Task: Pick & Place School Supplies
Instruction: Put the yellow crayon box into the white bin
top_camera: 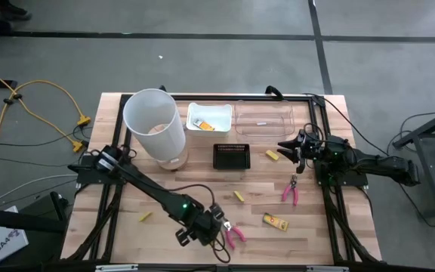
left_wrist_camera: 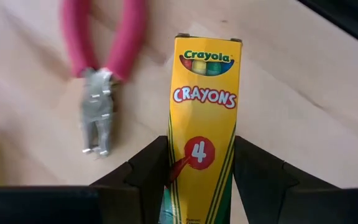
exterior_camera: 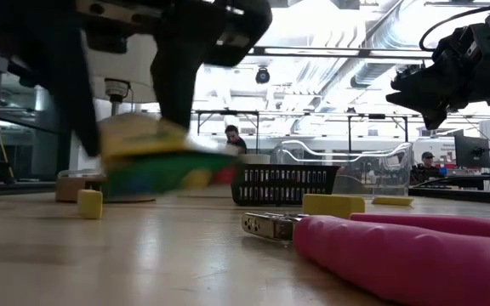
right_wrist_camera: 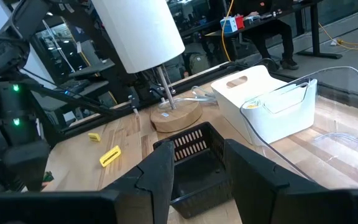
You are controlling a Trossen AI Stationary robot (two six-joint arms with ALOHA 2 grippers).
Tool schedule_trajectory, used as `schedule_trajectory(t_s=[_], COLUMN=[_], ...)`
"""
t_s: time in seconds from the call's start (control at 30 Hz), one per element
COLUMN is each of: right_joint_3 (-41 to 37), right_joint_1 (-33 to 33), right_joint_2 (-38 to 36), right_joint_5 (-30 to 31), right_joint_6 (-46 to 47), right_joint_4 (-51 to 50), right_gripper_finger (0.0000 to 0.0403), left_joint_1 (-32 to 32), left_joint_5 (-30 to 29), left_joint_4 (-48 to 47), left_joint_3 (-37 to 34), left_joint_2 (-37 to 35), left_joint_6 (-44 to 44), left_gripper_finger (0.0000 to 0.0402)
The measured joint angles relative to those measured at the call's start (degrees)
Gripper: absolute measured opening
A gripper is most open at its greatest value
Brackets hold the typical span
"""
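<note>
The left claw (left_wrist_camera: 201, 149) was closed narrow on the lower end of a Crayola crayon box (left_wrist_camera: 205, 93), whose long upper part stood out past the fingertips. From level with the worktop (top_camera: 316, 227), the box looked tilted and just off the surface. With so little of the box between the fingers, it might swing or slip out on the carry. Harder squeezing could crush the thin card. One pair of pink-handled pliers (left_wrist_camera: 98, 118) lay just beside the claw, so a low sideways move might knock them. A second crayon box (top_camera: 276, 221) lay near the claw on its right-arm side. A second pair of pliers (top_camera: 291, 190) lay farther off the same way. Three small yellow blocks were loose: one (top_camera: 239, 196) just beyond the claw, one (top_camera: 145, 217) back beside the left arm, and one (top_camera: 272, 155) well apart, close to the right claw (right_wrist_camera: 194, 177). That claw hung with its fingers apart and nothing between them, beside the one black tray (top_camera: 231, 156). Farthest from the left claw stood one tall white cylinder (top_camera: 155, 125), one clear tray (top_camera: 263, 121) and one white tub (top_camera: 221, 113). The tub held a yellow-orange item (top_camera: 202, 124), possibly a third box, though that could not be told. Any placement there meant a long carry.
</note>
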Motion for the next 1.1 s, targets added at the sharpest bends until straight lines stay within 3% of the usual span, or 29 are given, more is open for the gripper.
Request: schedule_trajectory(t_s=[0.33, 1.1], right_joint_3=[0.01, -0.01], right_joint_1=[0.00, -0.02], right_joint_2=[-0.01, 0.01], right_joint_5=[0.00, 0.00], right_joint_6=[0.01, 0.00], right_joint_4=[0.00, 0.00], right_gripper_finger=[0.0133, 0.0133], left_joint_1=[0.00, 0.36], left_joint_5=[-6.15, -10.97], left_joint_4=[-2.26, -6.24], left_joint_3=[0.00, 0.00], left_joint_2=[-5.31, -20.66], left_joint_6=[-1.38, -1.05], left_gripper_finger=[0.0159, 0.0159])
